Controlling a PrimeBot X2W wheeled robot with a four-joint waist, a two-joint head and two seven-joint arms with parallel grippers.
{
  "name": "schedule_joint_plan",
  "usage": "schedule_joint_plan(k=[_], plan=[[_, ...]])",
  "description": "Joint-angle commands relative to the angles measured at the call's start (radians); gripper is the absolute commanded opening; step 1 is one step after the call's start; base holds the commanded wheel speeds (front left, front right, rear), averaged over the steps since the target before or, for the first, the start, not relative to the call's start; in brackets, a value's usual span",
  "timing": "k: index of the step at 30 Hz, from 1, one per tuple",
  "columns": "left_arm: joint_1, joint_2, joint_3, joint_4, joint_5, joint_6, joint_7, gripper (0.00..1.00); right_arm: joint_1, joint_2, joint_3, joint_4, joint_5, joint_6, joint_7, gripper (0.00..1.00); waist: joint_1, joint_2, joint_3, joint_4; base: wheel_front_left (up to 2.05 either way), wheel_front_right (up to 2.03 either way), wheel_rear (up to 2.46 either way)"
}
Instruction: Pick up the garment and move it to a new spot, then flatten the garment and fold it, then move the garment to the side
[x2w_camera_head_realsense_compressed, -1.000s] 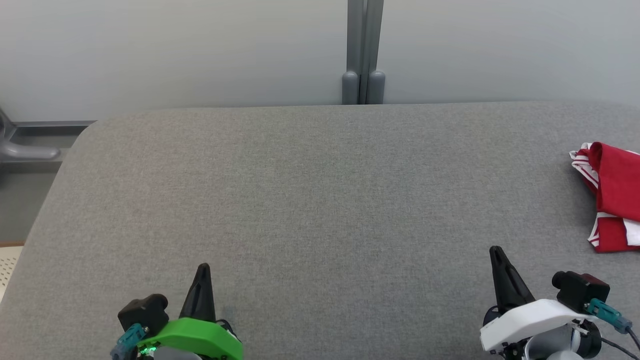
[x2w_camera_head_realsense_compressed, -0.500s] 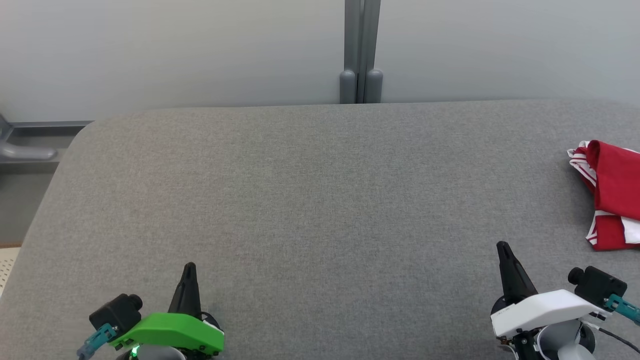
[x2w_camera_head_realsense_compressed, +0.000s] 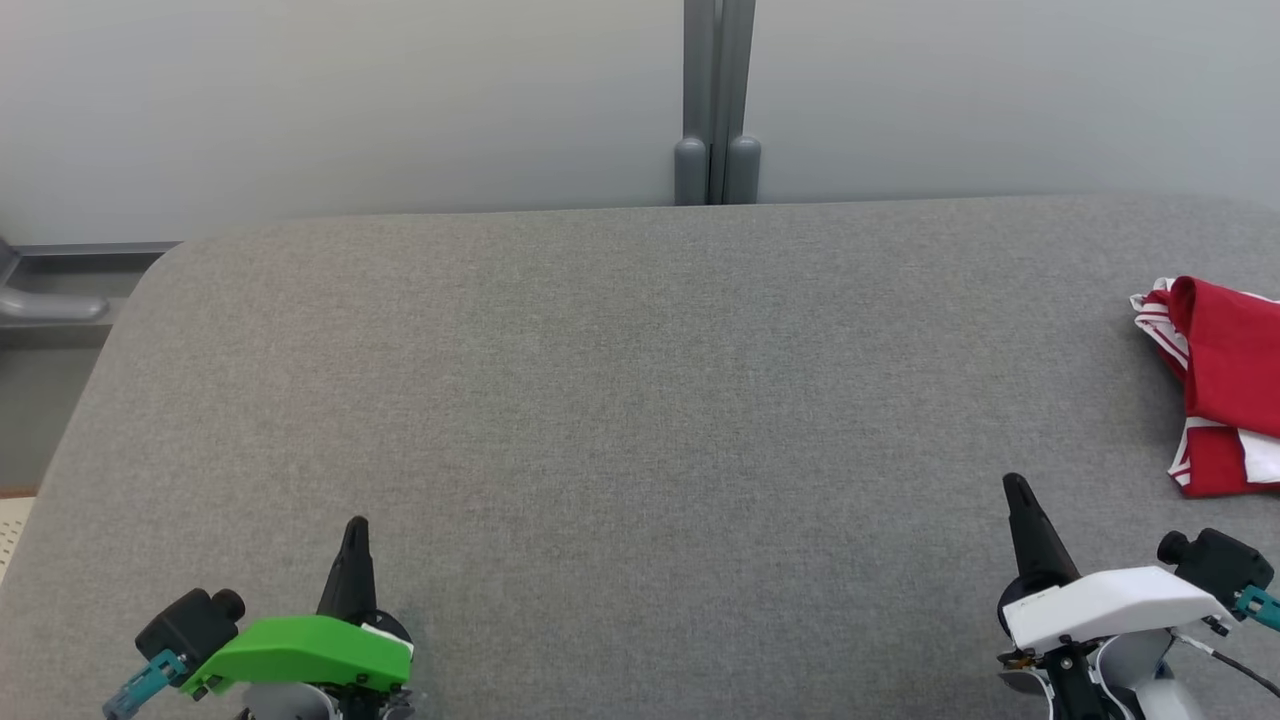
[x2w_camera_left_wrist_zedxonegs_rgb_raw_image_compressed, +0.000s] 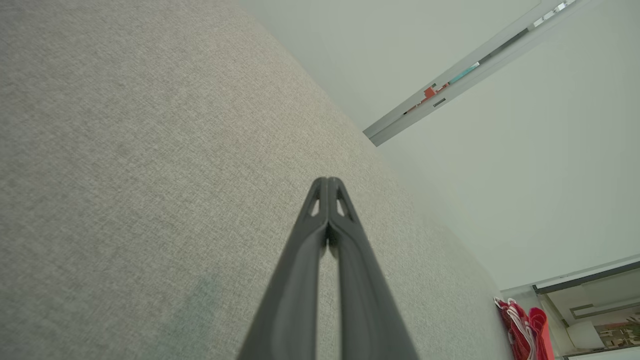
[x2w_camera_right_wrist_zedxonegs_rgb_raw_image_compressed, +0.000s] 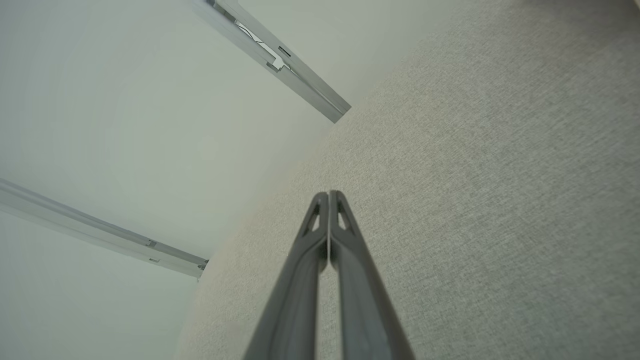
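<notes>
Garment (x2w_camera_head_realsense_compressed: 1222, 385) (red, white-striped) lies bunched at the right edge of the grey table (x2w_camera_head_realsense_compressed: 640, 400), apart from left gripper (x2w_camera_head_realsense_compressed: 355, 527) and right gripper (x2w_camera_head_realsense_compressed: 1015, 487), both pinched fully closed, holding nothing.

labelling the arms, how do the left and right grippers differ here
The left gripper has a green housing; the right gripper has a white one. The left gripper sits far from the red garment; the right gripper is close to it. Both are shut and empty.
</notes>
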Motion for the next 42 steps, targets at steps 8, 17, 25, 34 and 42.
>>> schedule_joint_plan(k=[8,17,25,34,42], plan=[[-0.037,0.003,0.034,-0.020,-0.105,-0.021,0.029,0.00,-0.036,-0.009,-0.014,-0.005,0.114,0.000,0.023,0.00,0.0000,0.0000,0.002,-0.004,0.00,0.00,0.00],[-0.040,0.003,0.062,-0.027,-0.193,-0.035,0.056,0.00,-0.046,-0.010,-0.025,0.001,0.212,-0.001,0.043,0.00,0.0000,0.0000,0.004,-0.007,0.00,0.00,0.00],[-0.044,0.003,0.086,-0.032,-0.267,-0.046,0.079,0.00,-0.054,-0.010,-0.034,0.005,0.291,-0.001,0.059,0.00,0.0000,0.0000,0.006,-0.011,0.00,0.00,0.00],[-0.049,0.003,0.109,-0.037,-0.341,-0.059,0.101,0.00,-0.063,-0.010,-0.044,0.010,0.373,-0.001,0.077,0.00,0.0000,0.0000,0.008,-0.015,0.00,0.00,0.00],[-0.051,0.002,0.129,-0.041,-0.405,-0.069,0.121,0.00,-0.068,-0.010,-0.054,0.014,0.442,-0.001,0.092,0.00,0.0000,0.0000,0.009,-0.018,0.00,0.00,0.00]])
